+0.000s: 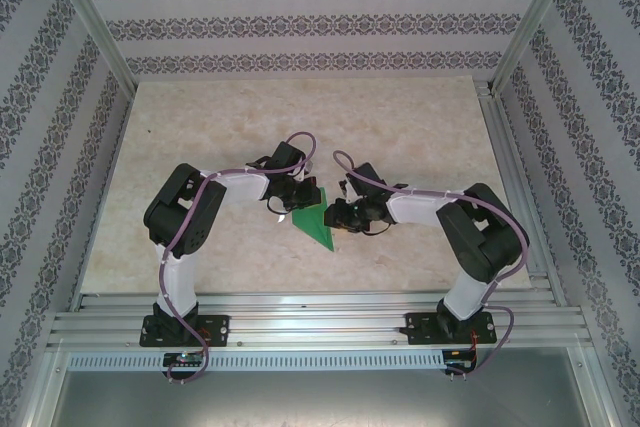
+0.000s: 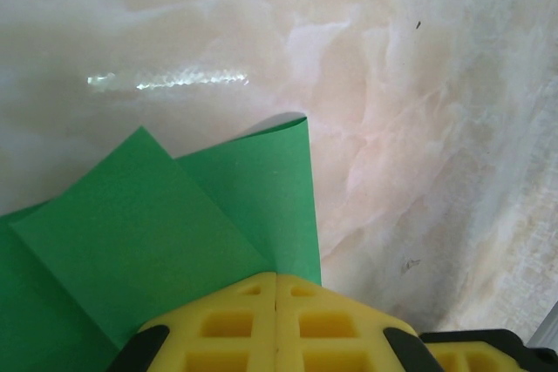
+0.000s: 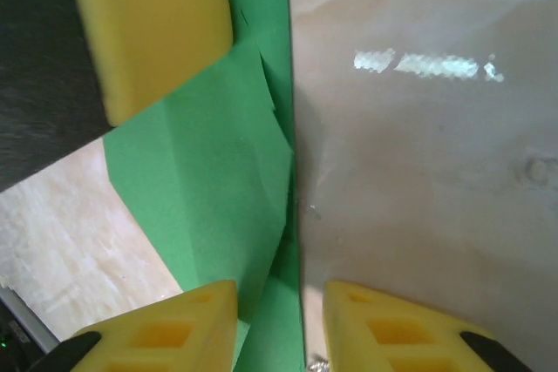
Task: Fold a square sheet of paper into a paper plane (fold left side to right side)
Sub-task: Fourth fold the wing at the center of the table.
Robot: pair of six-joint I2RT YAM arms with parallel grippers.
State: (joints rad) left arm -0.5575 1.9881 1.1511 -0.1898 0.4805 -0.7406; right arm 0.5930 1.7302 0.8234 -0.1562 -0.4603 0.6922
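- Green paper sheet [image 1: 318,223] lies mid-table on the marbled tabletop [image 1: 200,137], between the 2 grippers. It is folded to a wedge, point toward the arm bases.
- Left gripper [image 1: 285,209] is at the sheet's left edge, right gripper [image 1: 338,217] at its right edge.
- Left wrist cam: the left fingers [image 2: 227,324] are pressed together with no gap at the seam, tips down on the paper.
- Can't tell if a layer is nipped between the pads or just pinned under them.
- 2 overlapping flaps show ahead of those tips. The far flap's corner curls slightly off the table.
- Right wrist cam: the right fingers [image 3: 166,328] are spread, holding nothing. The sheet's long straight edge runs up through the gap, with 1 pad over green and 1 over bare table.
- Same cam: 1 yellow finger of the left gripper rests on the sheet's far end.
- Creased layers are stacked along that straight edge.
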